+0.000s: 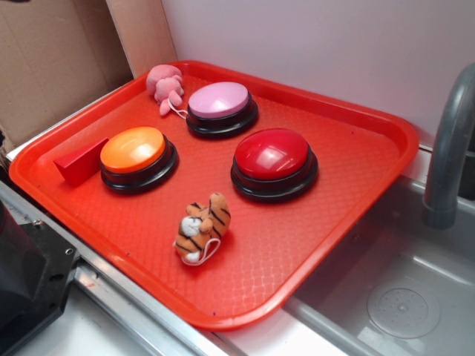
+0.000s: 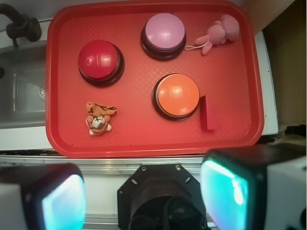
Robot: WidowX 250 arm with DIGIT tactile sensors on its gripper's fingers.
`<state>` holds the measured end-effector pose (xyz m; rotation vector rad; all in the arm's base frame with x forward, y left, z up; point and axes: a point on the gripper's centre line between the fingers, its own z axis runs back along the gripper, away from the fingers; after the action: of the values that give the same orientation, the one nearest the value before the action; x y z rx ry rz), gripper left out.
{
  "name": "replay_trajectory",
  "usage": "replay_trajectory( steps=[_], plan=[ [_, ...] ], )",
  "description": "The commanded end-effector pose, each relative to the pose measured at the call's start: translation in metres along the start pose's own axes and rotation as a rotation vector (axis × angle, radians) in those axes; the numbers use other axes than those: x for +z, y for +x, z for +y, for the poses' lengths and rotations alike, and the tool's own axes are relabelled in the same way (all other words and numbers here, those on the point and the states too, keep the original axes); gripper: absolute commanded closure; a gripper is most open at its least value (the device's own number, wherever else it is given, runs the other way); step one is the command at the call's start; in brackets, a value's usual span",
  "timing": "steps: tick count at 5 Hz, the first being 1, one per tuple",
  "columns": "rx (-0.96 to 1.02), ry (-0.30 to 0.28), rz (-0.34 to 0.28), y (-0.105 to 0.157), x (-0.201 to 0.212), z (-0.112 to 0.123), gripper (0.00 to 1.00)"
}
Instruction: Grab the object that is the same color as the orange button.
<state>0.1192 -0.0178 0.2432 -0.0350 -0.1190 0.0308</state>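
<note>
Lying on its side on a red tray (image 1: 356, 215), lower centre of the exterior view: small orange plush tiger (image 1: 203, 228), black stripes, white face and belly, white string loop curled against it. Not touching any button; bare tray all round. In the wrist view, same tiger in the left half of the frame, in the lower left part of the tray, face up, below the red-domed button (image 2: 100, 60).

Orange button (image 1: 135, 154) at the left of the exterior view, glossy dome on a black base, well apart from the tiger. Red wedge block (image 1: 80, 162) just beside it on its left, touching or nearly so; cannot tell which. In the wrist view, wedge to the right of the orange dome instead, standing as a narrow strip.

Pink-domed button (image 1: 220, 104) toward the upper centre of the exterior view, with a pink plush toy (image 1: 166, 84) just to its left, string trailing toward the button base. Red-domed button right of centre, nearest of the three to the tiger.

Tool (image 2: 144, 191) seen only in the wrist view, along the bottom edge: two wide pads (image 2: 225, 187) with a teal sheen, spread far apart, nothing between them, clear of the tray and off its near rim. Fully parted, gripping nothing.

Grey sink basin (image 1: 401, 289) at the lower right of the exterior view, faucet (image 1: 449, 141) rising along the right edge; cardboard (image 1: 52, 59) at the upper left.
</note>
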Motion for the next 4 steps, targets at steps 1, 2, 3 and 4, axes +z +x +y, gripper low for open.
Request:
replay_trajectory(
  steps=[1,2,3,4],
  plan=[
    [0.000,0.000,0.000,0.000,0.000,0.000,0.00],
    [0.053,0.044,0.004,0.001,-0.019,-0.011,0.00],
    [0.109,-0.049,-0.019,0.005,-0.046,-0.030,0.00],
    [0.237,-0.062,-0.036,0.013,-0.089,-0.047,0.00]
  ],
)
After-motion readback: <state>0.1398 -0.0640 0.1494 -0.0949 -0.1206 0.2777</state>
